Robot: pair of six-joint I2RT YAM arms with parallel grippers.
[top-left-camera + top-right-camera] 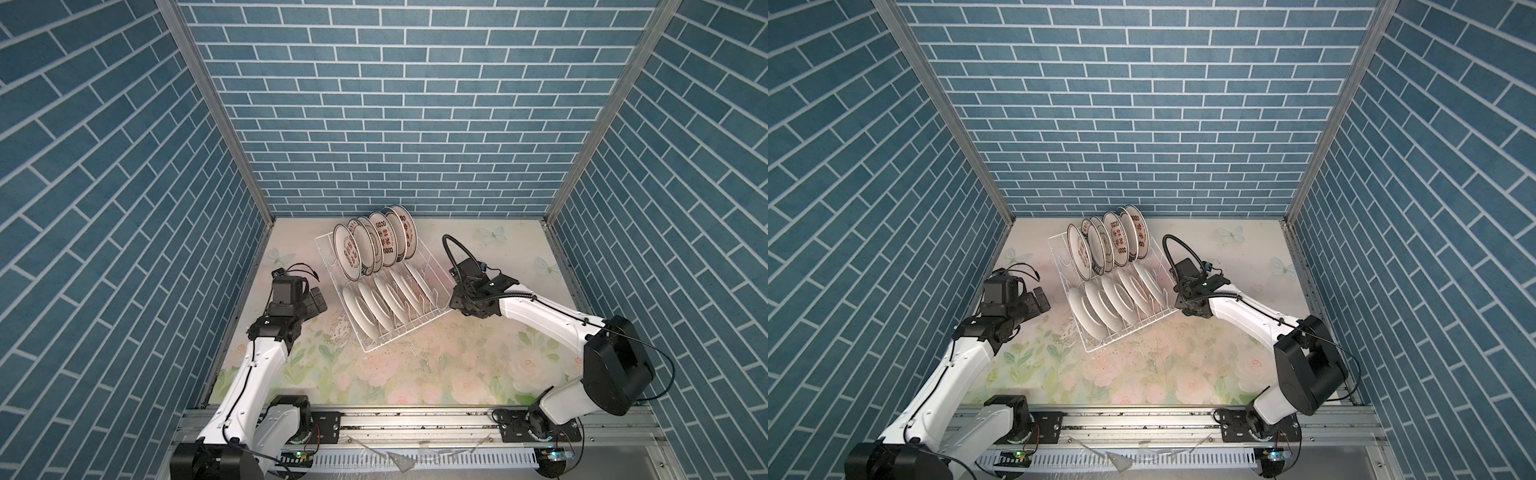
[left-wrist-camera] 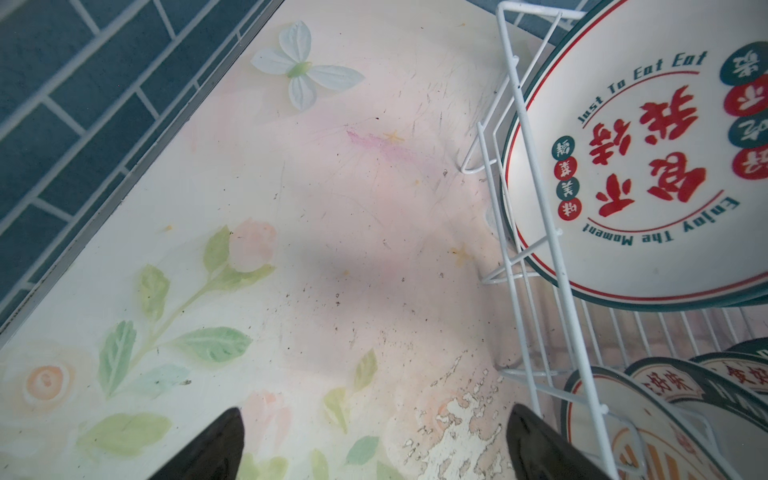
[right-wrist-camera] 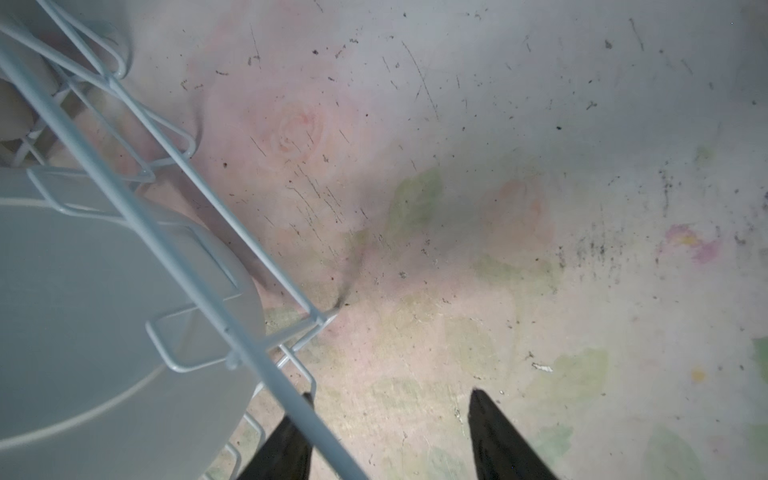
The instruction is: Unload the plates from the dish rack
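Observation:
The white wire dish rack (image 1: 376,347) (image 1: 1096,347) stands slanted in the middle of the floral table. Its back row holds several printed plates (image 1: 376,245) on edge. The front row holds several plates (image 1: 386,303) showing plain white backs. My left gripper (image 1: 318,299) (image 2: 376,409) hangs open just left of the rack, holding nothing; a printed plate (image 2: 623,166) shows behind the rack wire (image 2: 540,191). My right gripper (image 1: 455,301) (image 3: 392,392) is at the rack's right side. Its jaws stand apart astride the rim wire (image 3: 137,216), beside a white plate back (image 3: 83,311).
Blue brick-patterned walls (image 1: 374,124) close in the back and both sides. A metal rail (image 1: 415,419) runs along the front edge where both arms are mounted. The table cover is peeled in a patch (image 2: 453,424) by the rack's left side.

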